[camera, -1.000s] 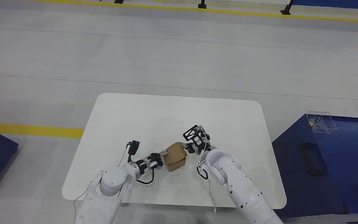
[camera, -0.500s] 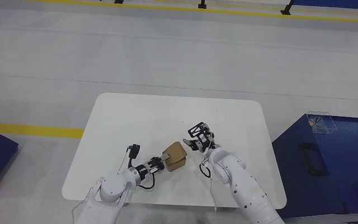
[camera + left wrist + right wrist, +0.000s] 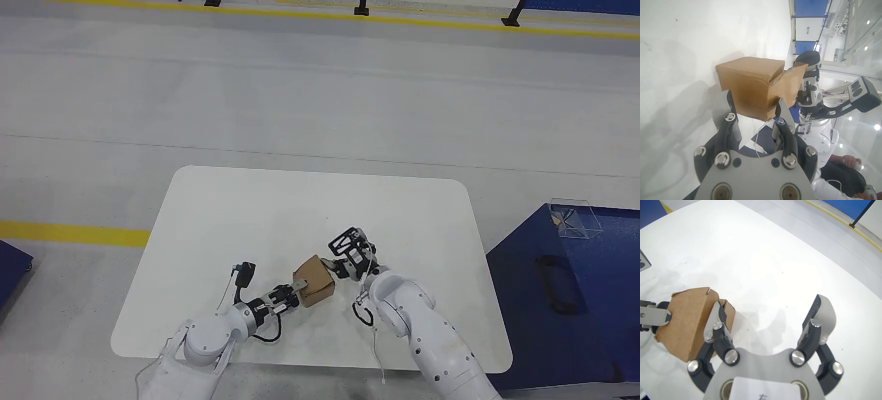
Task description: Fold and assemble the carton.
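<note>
Carton [image 3: 313,281] in left gripper [image 3: 755,97], flap [image 3: 789,85] ajar, right gripper [image 3: 769,304] spread

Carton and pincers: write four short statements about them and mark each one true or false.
1. The left pincer grips the carton. True.
2. The right pincer is shut. False: it is open, with one finger at the carton's edge and the other over the bare table.
3. Every flap of the carton is folded shut. False: one flap sticks out.
4. In the top view, the two pincers stand on opposite sides of the carton. True.
</note>
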